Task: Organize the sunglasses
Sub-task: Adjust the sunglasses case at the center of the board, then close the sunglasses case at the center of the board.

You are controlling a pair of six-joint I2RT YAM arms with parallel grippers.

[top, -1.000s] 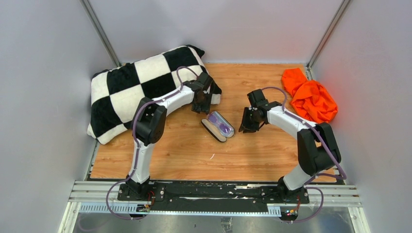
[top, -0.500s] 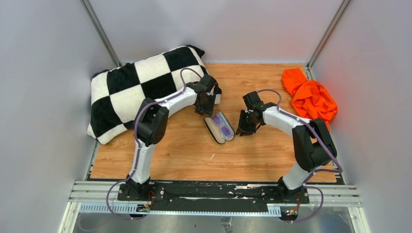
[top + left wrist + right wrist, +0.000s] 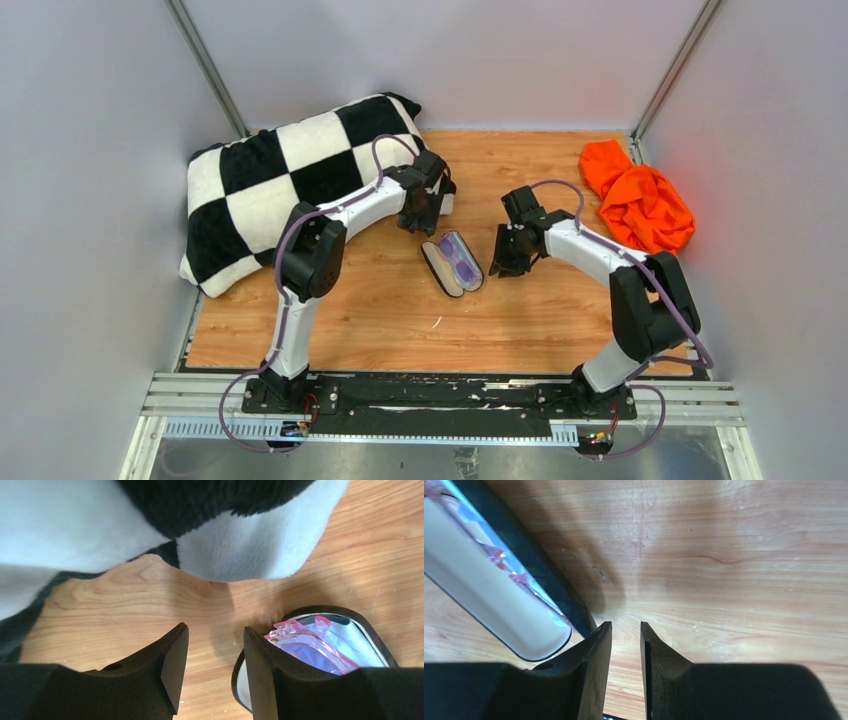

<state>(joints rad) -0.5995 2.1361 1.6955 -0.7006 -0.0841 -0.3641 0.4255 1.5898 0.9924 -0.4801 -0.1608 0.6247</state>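
Note:
The translucent pink sunglasses (image 3: 464,262) lie folded in the right half of the open black case (image 3: 441,268), on top of a light blue cloth (image 3: 352,642). In the left wrist view the sunglasses (image 3: 300,636) show just right of my right finger. My left gripper (image 3: 418,218) is open and empty, low over the wood at the case's far end, next to the pillow corner. My right gripper (image 3: 503,262) is open only a narrow gap, empty, close to the case's right side. The right wrist view shows the case's black rim (image 3: 541,577) and pale lining (image 3: 484,605) left of my fingers.
A black-and-white checkered pillow (image 3: 290,185) lies at the far left, its corner (image 3: 250,545) just beyond the left fingers. An orange cloth (image 3: 640,205) lies bunched at the far right. Grey walls enclose the wooden table (image 3: 400,320).
My right gripper has hardly moved, still close to the case's right side. My left gripper has shifted slightly near the case's far end. The case has barely moved.

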